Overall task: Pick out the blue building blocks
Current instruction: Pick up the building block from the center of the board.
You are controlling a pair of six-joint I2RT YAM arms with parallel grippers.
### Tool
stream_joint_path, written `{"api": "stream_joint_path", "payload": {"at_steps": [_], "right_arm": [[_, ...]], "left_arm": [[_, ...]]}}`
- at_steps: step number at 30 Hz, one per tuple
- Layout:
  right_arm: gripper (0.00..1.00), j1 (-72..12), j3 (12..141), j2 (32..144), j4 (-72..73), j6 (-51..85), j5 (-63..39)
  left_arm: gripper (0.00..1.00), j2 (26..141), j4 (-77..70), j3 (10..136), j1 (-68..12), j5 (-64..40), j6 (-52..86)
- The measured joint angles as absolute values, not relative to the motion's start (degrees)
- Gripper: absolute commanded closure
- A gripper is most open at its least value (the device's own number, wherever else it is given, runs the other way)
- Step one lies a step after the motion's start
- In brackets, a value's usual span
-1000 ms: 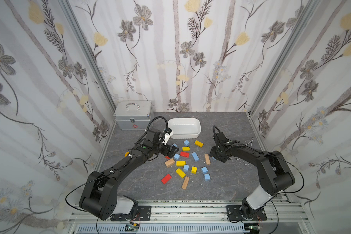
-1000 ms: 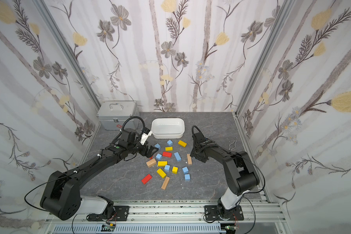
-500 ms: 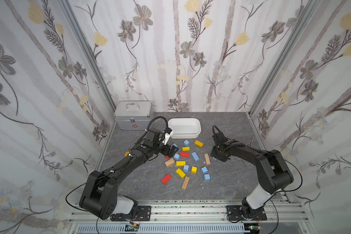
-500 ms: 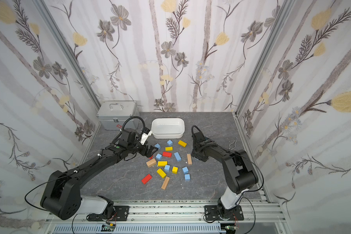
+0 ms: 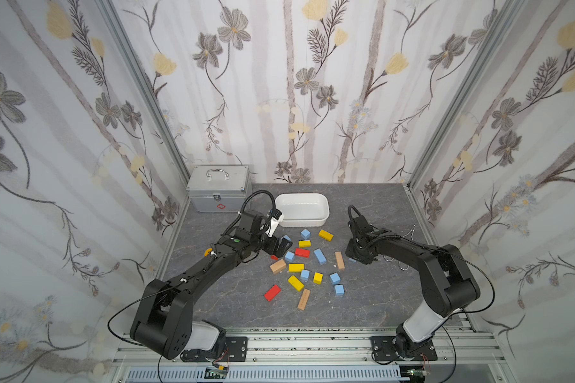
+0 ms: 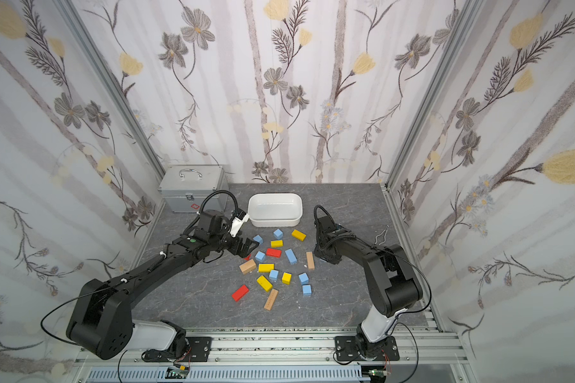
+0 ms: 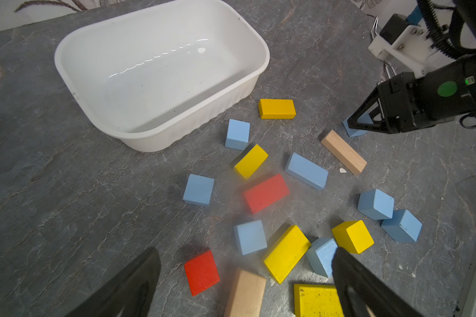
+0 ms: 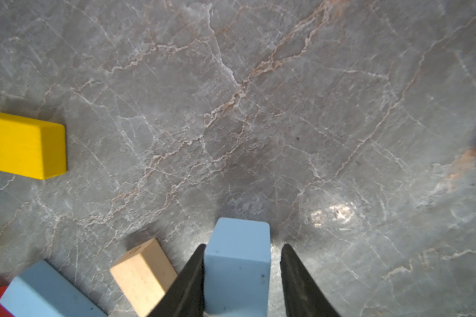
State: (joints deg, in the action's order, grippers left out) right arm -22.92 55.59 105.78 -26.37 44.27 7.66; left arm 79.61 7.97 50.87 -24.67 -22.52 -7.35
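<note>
Several blue building blocks lie among yellow, red and tan ones on the grey table, including a cube [image 5: 305, 233] [image 6: 278, 233] and a longer bar [image 5: 320, 256] [image 6: 290, 256] [image 7: 306, 171]. My right gripper [image 5: 354, 257] [image 6: 322, 257] [image 8: 243, 245] is down at the cluster's right edge with its jaws around one blue cube [image 8: 238, 260] [image 7: 356, 129]. One finger touches the cube; a narrow gap remains at the other. My left gripper [image 5: 281, 248] [image 6: 248, 247] [image 7: 245, 251] hangs wide open over the cluster's left side, above a small red block [image 7: 201, 273] and a blue cube [image 7: 250, 236].
An empty white tray [image 5: 326, 212] [image 6: 299, 212] [image 7: 160, 145] stands behind the blocks. A silver case [image 5: 218, 187] [image 6: 191, 185] sits at the back left. A tan bar [image 5: 339, 260] [image 8: 143, 277] lies just beside the right gripper. A metal wire piece [image 5: 409, 232] lies by the right wall.
The right jaws have narrowed around the blue cube. The left arm has stayed where it was, open.
</note>
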Motion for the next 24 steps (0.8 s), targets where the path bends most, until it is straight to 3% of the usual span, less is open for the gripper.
{"api": "stream_joint_path", "payload": {"at_steps": [24], "right_arm": [[0.74,-22.9,56.2,106.7,-26.3,42.3,8.1]], "left_arm": [[0.00,79.7,8.3,51.1,-24.7,-22.5,-7.7]]}}
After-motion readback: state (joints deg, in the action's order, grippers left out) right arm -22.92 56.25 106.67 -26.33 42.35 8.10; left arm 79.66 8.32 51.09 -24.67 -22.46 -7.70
